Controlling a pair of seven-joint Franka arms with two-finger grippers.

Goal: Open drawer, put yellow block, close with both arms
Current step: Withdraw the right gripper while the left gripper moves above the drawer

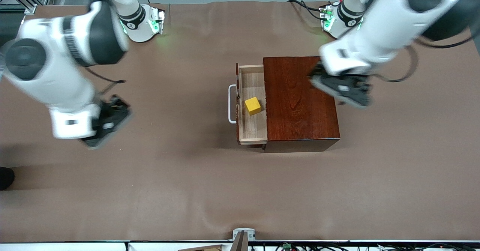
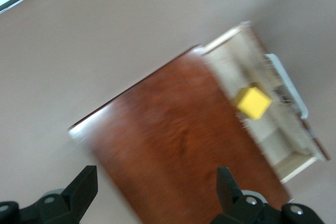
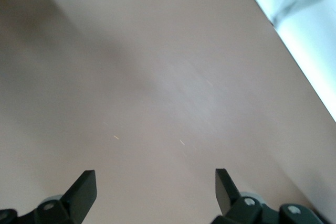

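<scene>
Small bright-yellow cube (image 1: 252, 105) lies in the open pale-wood drawer (image 1: 253, 131) — closing pends: left tool (image 1: 343, 89) over the box, right tool (image 1: 107, 121) over bare tabletop, both spread empty.

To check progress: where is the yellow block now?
In the front view, the yellow block lies in the open drawer, between its white handle and the wooden box.

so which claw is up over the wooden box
The left claw: it hangs open over the wooden box edge. The right claw, also open, is over bare table toward the right arm's end.
</scene>
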